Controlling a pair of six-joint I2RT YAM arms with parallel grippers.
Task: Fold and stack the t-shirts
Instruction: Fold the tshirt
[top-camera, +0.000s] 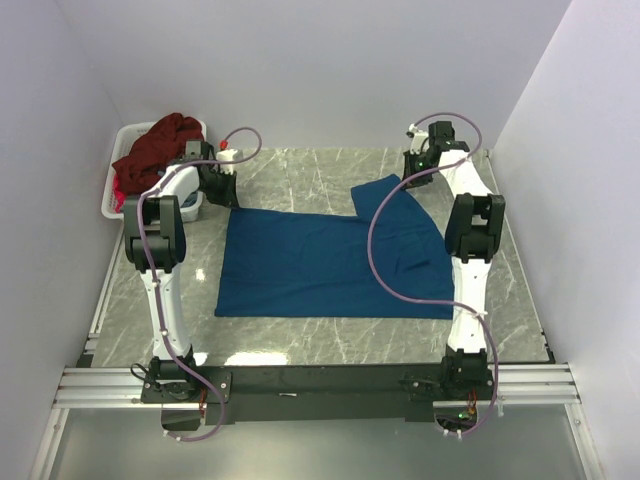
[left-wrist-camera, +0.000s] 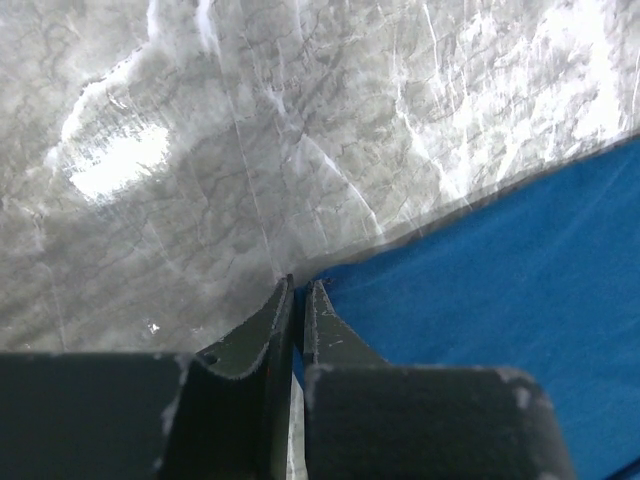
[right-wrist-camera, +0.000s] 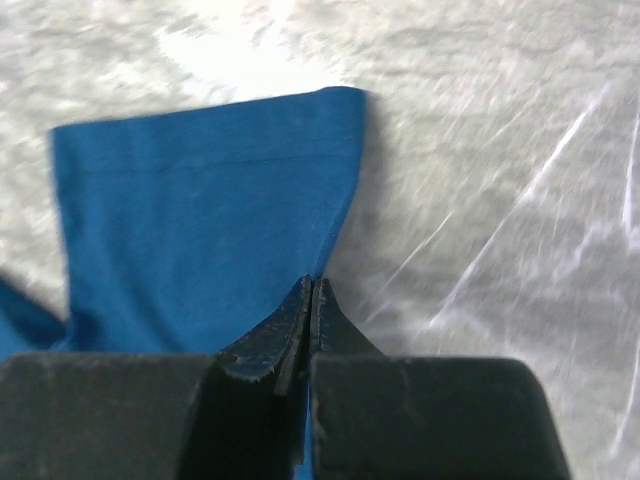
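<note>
Blue t-shirt (top-camera: 320, 270), likely limp and light, lies flat; left gripper (left-wrist-camera: 302, 285) and right gripper (right-wrist-camera: 313, 283) pinch its far corner and sleeve edge.

My table (top-camera: 300, 170) is grey marble, patterned with white veins and pale cloudy patches. The deep blue t-shirt (top-camera: 320, 265) is plain, one even colour with no print; up close its sleeve shows only a line of stitching in the same blue. The dark maroon t-shirt (top-camera: 155, 145) is plain as well, and the basket (top-camera: 110, 195) is white. My arms (top-camera: 165, 290) are white with black joints, and my cables (top-camera: 375, 250) are dusty mauve. My left gripper (left-wrist-camera: 297, 290) and right gripper (right-wrist-camera: 310, 285) are matt black-grey, scuffed pale along the edges. The walls (top-camera: 330, 70) are pale lilac-white.
</note>
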